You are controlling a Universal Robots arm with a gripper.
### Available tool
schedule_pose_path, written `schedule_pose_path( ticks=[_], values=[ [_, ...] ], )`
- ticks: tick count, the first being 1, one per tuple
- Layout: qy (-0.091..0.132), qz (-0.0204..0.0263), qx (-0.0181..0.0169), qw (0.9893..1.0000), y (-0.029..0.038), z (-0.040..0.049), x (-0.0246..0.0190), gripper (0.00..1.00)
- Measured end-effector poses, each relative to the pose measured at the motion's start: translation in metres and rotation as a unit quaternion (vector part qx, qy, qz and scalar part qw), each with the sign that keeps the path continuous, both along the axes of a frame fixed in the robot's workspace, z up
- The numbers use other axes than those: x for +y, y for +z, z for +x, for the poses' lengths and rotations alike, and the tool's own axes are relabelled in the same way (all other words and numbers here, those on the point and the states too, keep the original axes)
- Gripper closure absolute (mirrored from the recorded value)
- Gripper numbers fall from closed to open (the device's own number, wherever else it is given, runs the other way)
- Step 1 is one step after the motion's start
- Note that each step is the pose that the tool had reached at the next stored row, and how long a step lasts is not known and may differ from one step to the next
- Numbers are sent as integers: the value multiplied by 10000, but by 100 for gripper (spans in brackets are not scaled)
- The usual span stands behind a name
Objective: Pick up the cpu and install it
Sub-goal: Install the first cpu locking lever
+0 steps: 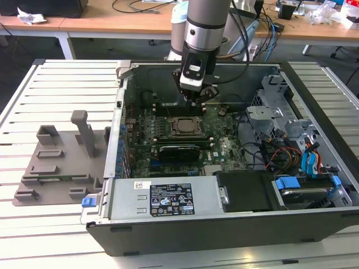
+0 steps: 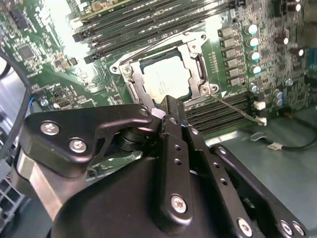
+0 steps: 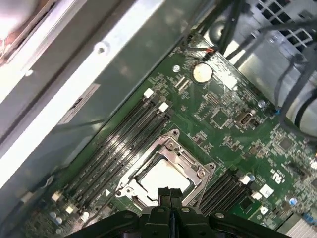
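While upright, tool [image 1: 197,101] over cpu [image 2: 166,82]

The computer case [image 1: 235,168] lies open on the tabletop [image 1: 33,101], with the plastic tray [image 1: 61,159] beside it on the exterior view's left. Inside, the cpu [image 2: 166,82] sits in the socket frame [image 2: 198,64] on the motherboard [image 1: 216,126], memory slots [image 3: 124,139] flanking it, and the hand [image 1: 197,101] hangs just above.

The arm [image 1: 205,28] hangs vertical, gripper [image 3: 169,194] jaws closed together.
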State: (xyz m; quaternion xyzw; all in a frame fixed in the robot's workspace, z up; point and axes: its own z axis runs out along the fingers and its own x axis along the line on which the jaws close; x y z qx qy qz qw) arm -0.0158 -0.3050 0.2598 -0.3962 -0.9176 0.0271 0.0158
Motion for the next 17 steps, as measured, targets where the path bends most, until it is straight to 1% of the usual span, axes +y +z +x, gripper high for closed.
schedule_pose_path(
  ticks=[2, 3, 4, 6, 7, 8, 9, 10, 11, 12, 13, 14, 15, 16, 17],
  values=[
    [208, 0, 0, 9998, 0, 0, 0, 89],
    [330, 0, 0, 9995, 0, 0, 0, 89],
    [485, 0, 0, 9988, 0, 0, 0, 89],
    [810, 0, 0, 9967, 0, 0, 0, 89],
    [922, 0, 0, 9957, 0, 0, 0, 89],
    [1094, 0, 0, 9940, 0, 0, 0, 89],
    [1183, 0, 0, 9930, 0, 0, 0, 89],
    [1328, 0, 0, 9911, 0, 0, 0, 89],
    [1476, 0, 0, 9890, 0, 0, 0, 89],
    [1653, 0, 0, 9862, 0, 0, 0, 89],
    [1796, 0, 0, 9837, 0, 0, 0, 89],
    [1872, 0, 0, 9823, 0, 0, 0, 89],
    [1930, 0, 0, 9812, 0, 0, 0, 89],
    [2018, 0, 0, 9794, 0, 0, 0, 89],
    [2165, 0, 0, 9763, 0, 0, 0, 89]
  ],
)
